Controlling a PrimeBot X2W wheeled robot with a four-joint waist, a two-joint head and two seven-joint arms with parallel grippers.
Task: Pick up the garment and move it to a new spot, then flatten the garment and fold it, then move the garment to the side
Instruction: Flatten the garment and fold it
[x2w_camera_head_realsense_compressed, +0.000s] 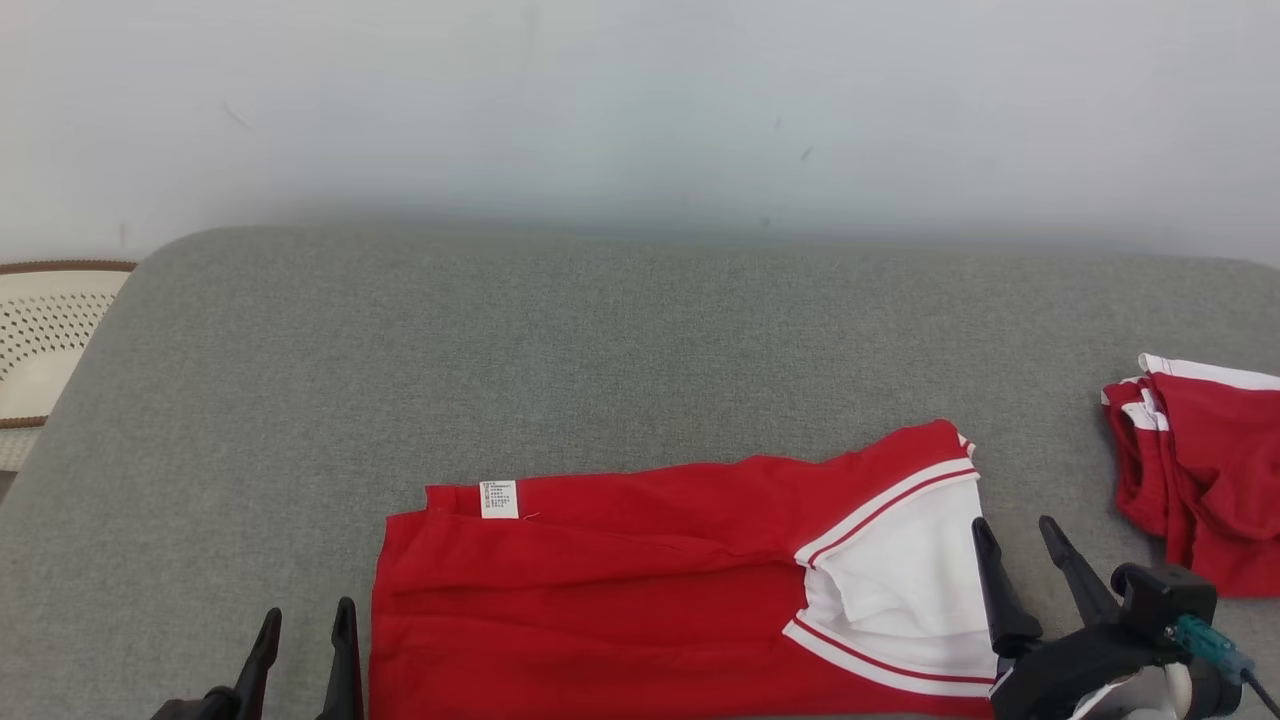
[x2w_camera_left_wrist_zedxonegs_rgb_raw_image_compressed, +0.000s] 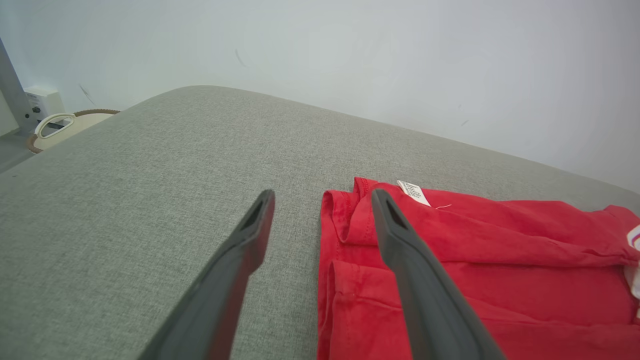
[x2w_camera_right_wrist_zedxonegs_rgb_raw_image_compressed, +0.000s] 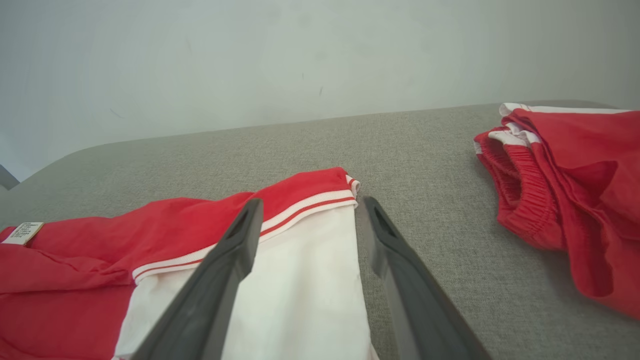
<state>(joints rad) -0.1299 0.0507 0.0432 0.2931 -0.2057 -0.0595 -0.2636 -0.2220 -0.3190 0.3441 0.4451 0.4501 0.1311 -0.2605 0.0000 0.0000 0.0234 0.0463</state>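
Head view first: the red garment (x2w_camera_head_realsense_compressed: 600, 590) lies as a long flat band on the grey cushion (x2w_camera_head_realsense_compressed: 600, 330), stretched between the two pincers. The left pincer (x2w_camera_head_realsense_compressed: 310, 608) sits just off one short end and the right pincer (x2w_camera_head_realsense_compressed: 1013, 522) is at the white-trimmed end. Both have their fingers spread and nothing in them. One at each end makes sense to me, since that's where you'd grab for another fold or to slide it aside. The other red piece (x2w_camera_head_realsense_compressed: 1200, 470) is well off beyond the right pincer's outer side. I'm guessing that's the "side" spot.

Left wrist view: the garment's hemmed edge runs up between the open fingers, one over cloth and one over bare cushion. The care label (x2w_camera_left_wrist_zedxonegs_rgb_raw_image_compressed: 414, 192) is just past the cloth-side fingertip. Can't tell if anything touches.

Right wrist view: same deal. One finger is over the white panel (x2w_camera_right_wrist_zedxonegs_rgb_raw_image_compressed: 300, 280), the other over cushion, with the edge in between. Looks lined up to pinch that edge.
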